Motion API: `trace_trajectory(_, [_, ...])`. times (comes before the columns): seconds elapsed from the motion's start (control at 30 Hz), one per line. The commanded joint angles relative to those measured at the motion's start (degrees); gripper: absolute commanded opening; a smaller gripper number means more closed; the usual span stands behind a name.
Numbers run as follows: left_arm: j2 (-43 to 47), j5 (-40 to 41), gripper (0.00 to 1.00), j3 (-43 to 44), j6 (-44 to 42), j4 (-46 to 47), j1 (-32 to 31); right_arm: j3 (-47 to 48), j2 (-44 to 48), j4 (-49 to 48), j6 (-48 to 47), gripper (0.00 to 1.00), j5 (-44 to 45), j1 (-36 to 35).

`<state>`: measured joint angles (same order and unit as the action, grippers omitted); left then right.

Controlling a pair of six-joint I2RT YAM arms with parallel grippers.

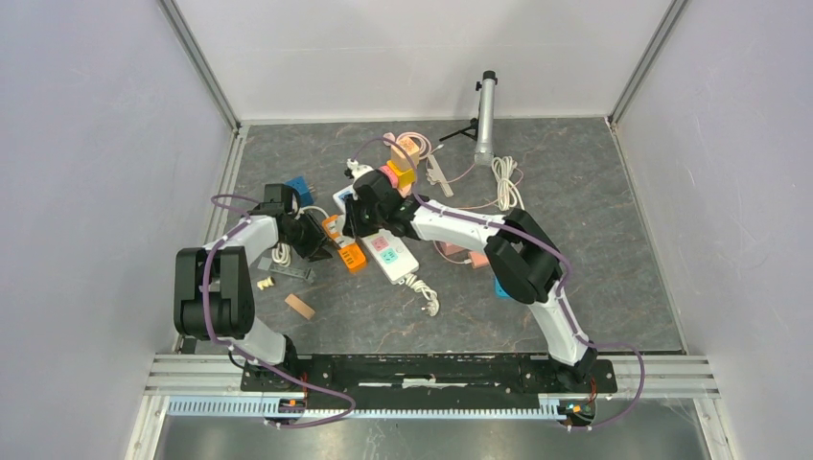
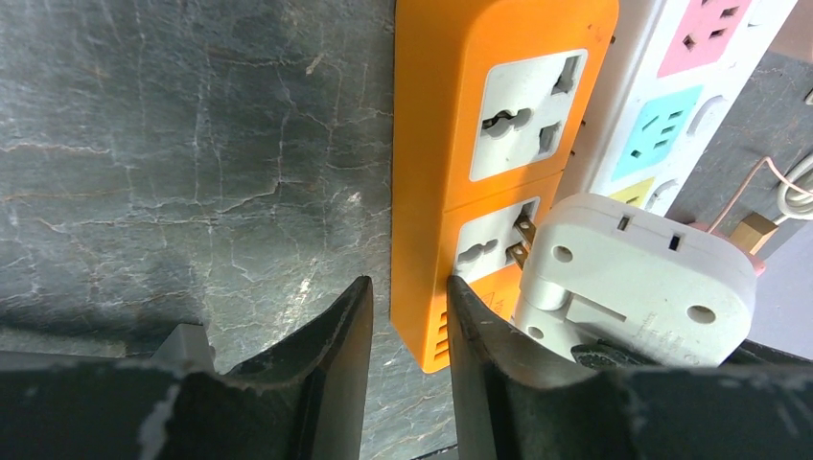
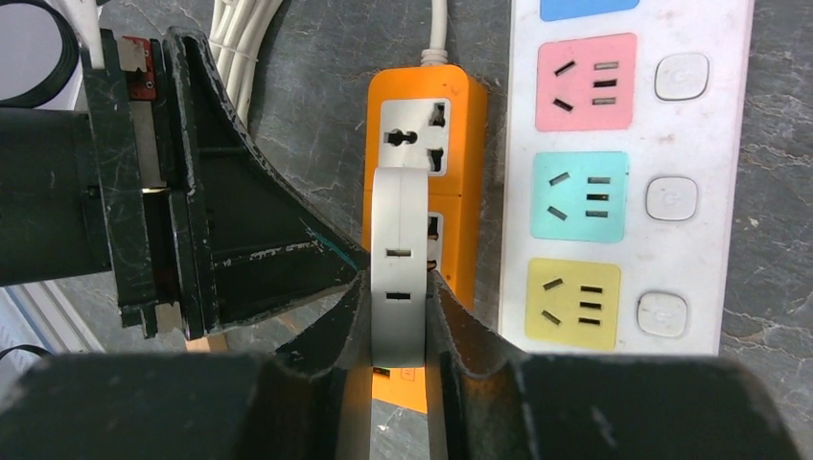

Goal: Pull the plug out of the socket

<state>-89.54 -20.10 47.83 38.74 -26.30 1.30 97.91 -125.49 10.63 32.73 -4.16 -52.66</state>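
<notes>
From my seat the thing to watch is the orange plastic power strip (image 2: 431, 144), lying flat on the dark grey marbled table top (image 2: 192, 144). The flat white plug (image 2: 652, 268) sits at the second outlet of that strip, counting from the cord end. It is tipped up off the strip's face, so its brass prongs (image 2: 522, 240) show between plug body and outlet, their tips in the slots.

The right gripper (image 3: 398, 283) is clamped tight on the plug, one finger flat against each broad side, directly above the strip.

The left gripper (image 2: 409, 287) is down beside the middle of the strip. Its jaws stand partly apart. One finger (image 2: 336, 345) is just beside the strip's long outer edge, with a sliver of table showing between them. The other (image 2: 479, 345) lies over the strip's face, close against the plug. It is not closed around anything (whether that finger actually presses on the strip, I cannot tell).

A long white power strip with pink, turquoise and yellow outlets (image 3: 714, 134) lies just beside the orange strip on its other long side, running parallel to it.
</notes>
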Motion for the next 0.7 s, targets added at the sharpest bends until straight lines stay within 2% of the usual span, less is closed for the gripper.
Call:
trace_trajectory(0.0, [-1.12,2.56,0.40,0.60,-1.06,-1.91,-0.32,-2.47,6.94,-4.55,-2.24,0.00,2.47,-0.42])
trace_trajectory(0.13, [0.53,1.49,0.41,3.03,-1.17,-2.96,-0.29,-4.67,11.99,-4.75,-6.53,0.00,5.80,-0.43])
trace_trajectory(0.27, [2.56,2.23,0.45,7.83,-2.11,-6.10,-0.32,-13.56,19.34,-6.76,-11.95,0.00,6.14,0.18])
trace_trajectory(0.4, [4.68,3.96,0.52,11.79,-2.78,-9.01,-0.32,-21.98,24.69,-7.33,-19.66,0.00,-0.43,0.72])
trace_trajectory(0.47, [5.84,5.49,0.58,13.54,-3.05,-10.33,-0.24,-26.56,26.75,-7.38,-23.57,0.00,-4.51,0.56])
trace_trajectory(0.53, [7.05,9.48,0.63,14.85,-3.01,-12.29,-0.23,-30.44,28.19,-7.06,-28.20,0.00,-5.17,-0.70])
trace_trajectory(0.67, [10.93,19.08,0.74,14.68,-1.89,-12.88,-0.09,-30.21,26.91,-2.95,-36.06,0.01,-1.67,-5.89])
